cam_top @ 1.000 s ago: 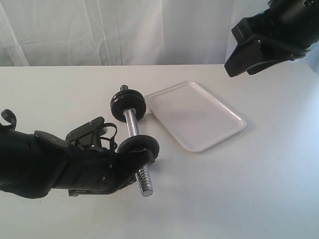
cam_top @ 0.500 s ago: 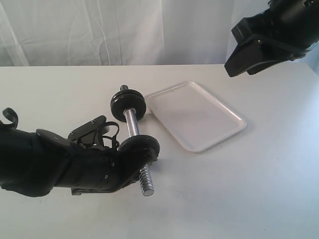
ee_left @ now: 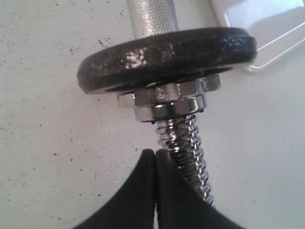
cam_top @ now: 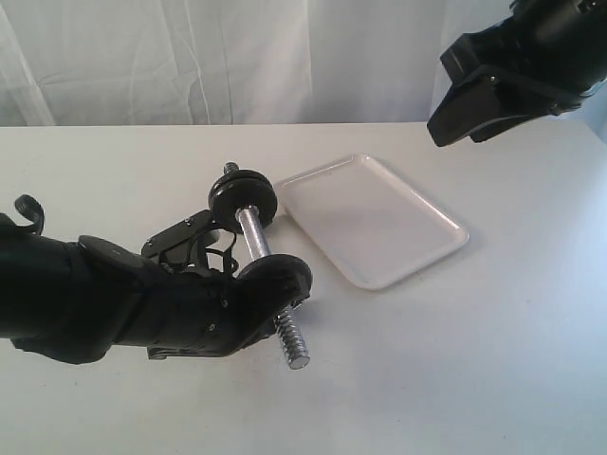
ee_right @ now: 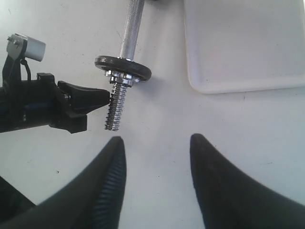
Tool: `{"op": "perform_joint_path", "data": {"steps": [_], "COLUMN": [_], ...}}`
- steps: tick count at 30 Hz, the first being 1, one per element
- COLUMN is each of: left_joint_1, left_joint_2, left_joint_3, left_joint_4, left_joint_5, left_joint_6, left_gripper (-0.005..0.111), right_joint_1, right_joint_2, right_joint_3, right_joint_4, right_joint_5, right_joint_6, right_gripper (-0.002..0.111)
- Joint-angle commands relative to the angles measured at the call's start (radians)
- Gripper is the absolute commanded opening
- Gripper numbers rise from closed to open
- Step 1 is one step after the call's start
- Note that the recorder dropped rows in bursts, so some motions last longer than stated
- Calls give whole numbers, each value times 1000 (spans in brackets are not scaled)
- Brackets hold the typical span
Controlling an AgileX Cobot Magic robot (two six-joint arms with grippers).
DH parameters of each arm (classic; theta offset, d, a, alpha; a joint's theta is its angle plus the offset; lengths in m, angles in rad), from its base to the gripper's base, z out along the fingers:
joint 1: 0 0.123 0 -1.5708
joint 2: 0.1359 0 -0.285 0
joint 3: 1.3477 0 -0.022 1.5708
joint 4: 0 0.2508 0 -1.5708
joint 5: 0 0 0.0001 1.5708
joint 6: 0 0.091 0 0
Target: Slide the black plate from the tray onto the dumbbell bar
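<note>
The left gripper [ee_left: 155,156] is clenched, empty, beside the threaded end of the bar [cam_top: 252,237]; the right gripper [ee_right: 156,140] is spread. The bar could be knocked rolling if brushed.

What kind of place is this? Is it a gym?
Probably a robot testing lab, not a gym: a white table, a plain white curtain behind it, and black robot arms by one dumbbell bar.

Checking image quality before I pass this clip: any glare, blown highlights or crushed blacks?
Left wrist view: glare on the nut and threads, tray corner washed out, left fingers featureless black. Exterior view: left arm nearly detail-free against the bright table. Right wrist view: bar sharp, right fingers underexposed.
</note>
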Motion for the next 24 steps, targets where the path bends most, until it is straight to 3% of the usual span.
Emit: {"op": "perform_joint_path", "data": {"steps": [1, 20, 24], "left_joint_1": [-6, -6, -6], "left_joint_2": [-2, -124, -182], "left_joint_3": [-2, -2, -2], "left_joint_4": [-4, -11, -11], "left_joint_5": [2, -128, -231], "left_joint_6": [19, 147, 207], "left_gripper": [0, 0, 0], "right_joint_1": [-8, -8, -8], "right_joint_2": [-8, -8, -8], "right_joint_3": [8, 8, 8], "right_joint_4": [3, 3, 3], "right_joint_5": [-2, -2, -2], "right_joint_6": [4, 4, 4], "right_gripper": [41, 41, 41]}}
